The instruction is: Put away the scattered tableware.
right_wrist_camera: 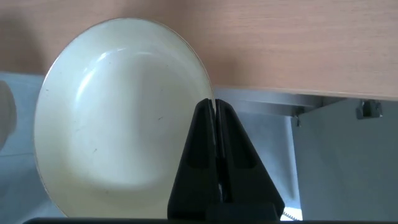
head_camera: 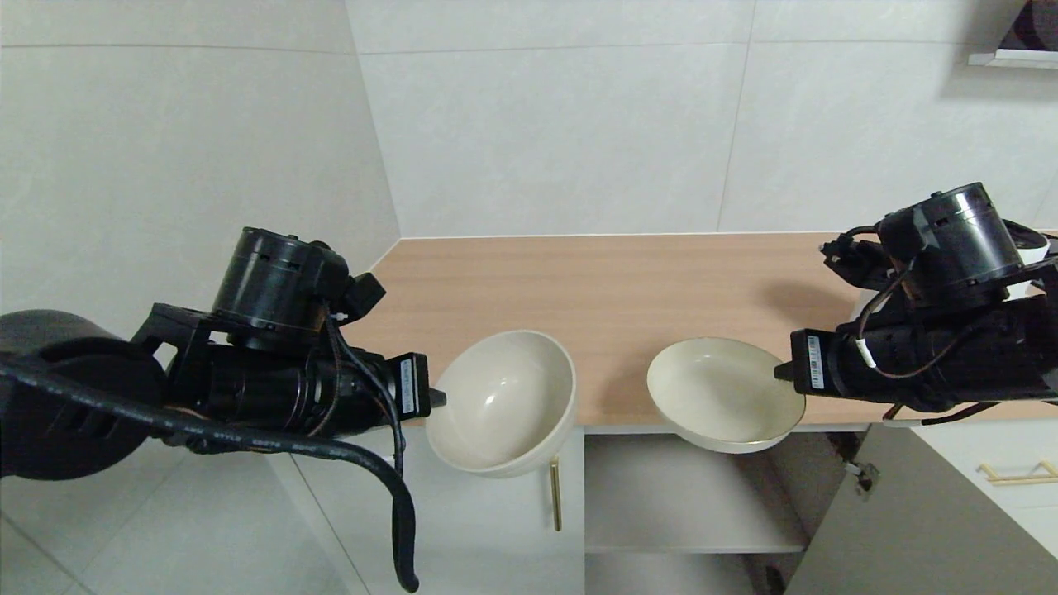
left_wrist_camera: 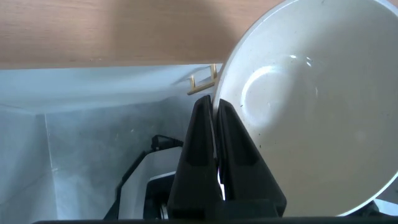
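My left gripper (head_camera: 436, 399) is shut on the rim of a deep cream bowl (head_camera: 504, 402), holding it in the air at the front edge of the wooden counter (head_camera: 612, 281). In the left wrist view the black fingers (left_wrist_camera: 214, 140) pinch that bowl (left_wrist_camera: 311, 99) at its rim. My right gripper (head_camera: 783, 373) is shut on the rim of a shallower cream bowl (head_camera: 723, 392), also held over the counter's front edge. The right wrist view shows its fingers (right_wrist_camera: 216, 137) clamped on the shallow bowl (right_wrist_camera: 124, 112).
Below the counter an open cabinet (head_camera: 686, 496) shows a white shelf, its door (head_camera: 901, 512) swung out to the right. A closed door with a brass handle (head_camera: 555, 494) is to the left. White tiled walls stand behind and at the left.
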Controlling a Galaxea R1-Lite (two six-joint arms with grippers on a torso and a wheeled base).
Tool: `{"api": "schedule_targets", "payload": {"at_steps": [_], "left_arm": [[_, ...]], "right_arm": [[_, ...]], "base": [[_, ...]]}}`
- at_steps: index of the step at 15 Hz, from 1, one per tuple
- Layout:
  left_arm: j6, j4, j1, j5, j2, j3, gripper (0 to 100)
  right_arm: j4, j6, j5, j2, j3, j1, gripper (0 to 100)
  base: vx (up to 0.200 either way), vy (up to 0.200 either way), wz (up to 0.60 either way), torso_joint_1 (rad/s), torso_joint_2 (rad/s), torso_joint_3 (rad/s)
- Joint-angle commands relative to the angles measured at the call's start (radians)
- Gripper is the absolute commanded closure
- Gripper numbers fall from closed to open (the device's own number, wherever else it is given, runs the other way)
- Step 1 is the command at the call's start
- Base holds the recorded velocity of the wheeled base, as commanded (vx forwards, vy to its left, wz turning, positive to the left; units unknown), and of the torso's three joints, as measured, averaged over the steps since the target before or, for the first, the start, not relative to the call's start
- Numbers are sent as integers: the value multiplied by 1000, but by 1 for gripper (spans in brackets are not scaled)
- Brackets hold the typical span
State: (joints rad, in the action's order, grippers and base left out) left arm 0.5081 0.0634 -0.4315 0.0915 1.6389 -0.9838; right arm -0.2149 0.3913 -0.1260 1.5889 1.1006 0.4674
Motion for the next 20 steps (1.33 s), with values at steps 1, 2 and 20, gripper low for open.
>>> {"api": "schedule_targets", "payload": {"at_steps": [1, 2, 20], "left_arm": [[1, 1, -1, -1, -2, 1, 100], [1, 1, -1, -4, -1, 1, 100], [1, 1, 0, -4, 9, 1, 100]], "right_arm": [[2, -11, 0, -4, -7, 0, 100], [2, -22, -1, -1, -8, 0, 100], [5, -26, -3, 22, -21, 0, 100]], "base": [[-200, 0, 0, 7, 2, 2], [0, 0, 0, 0, 0, 0], [0, 0, 0, -57, 135, 76]]}}
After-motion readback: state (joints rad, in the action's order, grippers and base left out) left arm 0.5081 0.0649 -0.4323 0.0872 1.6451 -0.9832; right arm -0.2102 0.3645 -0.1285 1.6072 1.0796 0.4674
